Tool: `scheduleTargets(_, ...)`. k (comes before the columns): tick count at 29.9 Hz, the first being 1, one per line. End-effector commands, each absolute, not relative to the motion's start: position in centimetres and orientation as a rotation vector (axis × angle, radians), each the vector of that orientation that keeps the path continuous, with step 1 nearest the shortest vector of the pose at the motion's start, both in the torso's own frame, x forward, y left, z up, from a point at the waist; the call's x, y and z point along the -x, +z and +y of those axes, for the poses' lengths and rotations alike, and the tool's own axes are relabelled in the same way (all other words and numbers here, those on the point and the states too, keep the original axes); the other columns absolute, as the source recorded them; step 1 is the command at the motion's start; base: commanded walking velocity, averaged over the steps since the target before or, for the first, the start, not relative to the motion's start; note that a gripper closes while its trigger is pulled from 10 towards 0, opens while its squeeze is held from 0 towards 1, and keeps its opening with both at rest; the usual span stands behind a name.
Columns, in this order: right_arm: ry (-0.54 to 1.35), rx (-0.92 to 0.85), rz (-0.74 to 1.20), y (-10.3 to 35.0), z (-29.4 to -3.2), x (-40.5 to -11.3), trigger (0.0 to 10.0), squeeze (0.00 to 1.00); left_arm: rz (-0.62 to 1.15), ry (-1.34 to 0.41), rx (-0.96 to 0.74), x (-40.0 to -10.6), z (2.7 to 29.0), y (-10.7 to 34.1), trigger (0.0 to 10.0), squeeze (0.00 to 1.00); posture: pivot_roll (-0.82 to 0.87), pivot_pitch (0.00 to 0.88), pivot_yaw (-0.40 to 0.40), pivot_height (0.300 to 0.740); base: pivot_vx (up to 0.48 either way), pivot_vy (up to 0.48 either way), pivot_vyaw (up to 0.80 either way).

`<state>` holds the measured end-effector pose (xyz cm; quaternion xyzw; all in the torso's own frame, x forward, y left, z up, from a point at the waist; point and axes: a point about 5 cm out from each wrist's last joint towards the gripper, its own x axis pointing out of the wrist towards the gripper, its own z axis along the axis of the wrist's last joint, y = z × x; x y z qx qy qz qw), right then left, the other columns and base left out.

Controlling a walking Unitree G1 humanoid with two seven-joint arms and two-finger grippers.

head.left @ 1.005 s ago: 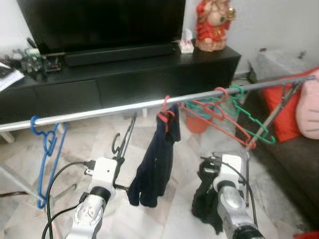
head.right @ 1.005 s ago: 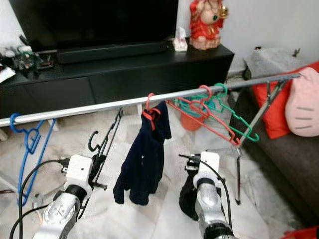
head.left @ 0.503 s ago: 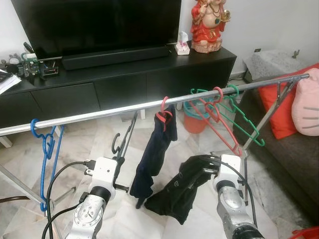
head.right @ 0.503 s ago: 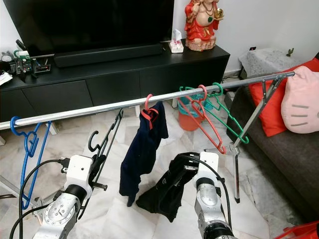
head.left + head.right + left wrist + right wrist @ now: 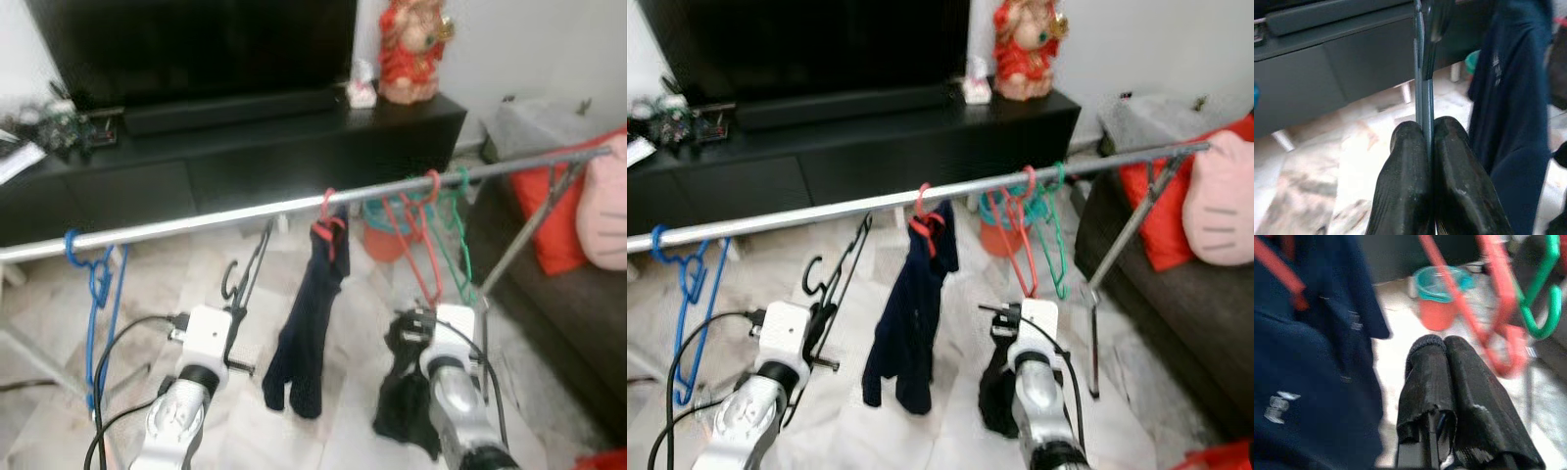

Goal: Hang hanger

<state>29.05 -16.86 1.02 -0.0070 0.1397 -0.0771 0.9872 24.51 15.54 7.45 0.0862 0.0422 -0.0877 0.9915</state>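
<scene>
A silver rail point(image 5: 823, 211) crosses the room, carrying a blue hanger point(image 5: 686, 284), a navy garment point(image 5: 911, 323) on a red hanger point(image 5: 924, 221), and red and green hangers point(image 5: 1031, 235). Left tool point(image 5: 828, 308) holds a black hanger point(image 5: 838, 269); right tool point(image 5: 1004, 328) grips dark cloth point(image 5: 994, 392).

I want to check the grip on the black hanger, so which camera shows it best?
The left wrist view: the left hand is pinched shut on the black hanger, whose thin bar runs straight out between the fingers. The two eye views show the hanger's hook raised below the silver rail, but blurred.
</scene>
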Motion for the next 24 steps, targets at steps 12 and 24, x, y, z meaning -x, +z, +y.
scheduleTargets(12, -0.163, 0.03, 0.251, 1.59, -17.24, -29.39, 10.0, 0.0, 0.095, -0.194, -0.177, -24.53, 15.29, 7.38, 10.0, 0.0, 0.02, 0.0, -0.027, 0.74, -0.044, 0.0, 0.0)
scheduleTargets(24, -0.163, 0.028, 0.251, 1.58, -17.21, -29.38, 10.0, 0.0, 0.091, -0.193, -0.176, -24.56, 15.27, 7.44, 10.0, 0.0, 0.02, 0.0, -0.027, 0.74, -0.278, 0.0, 0.0)
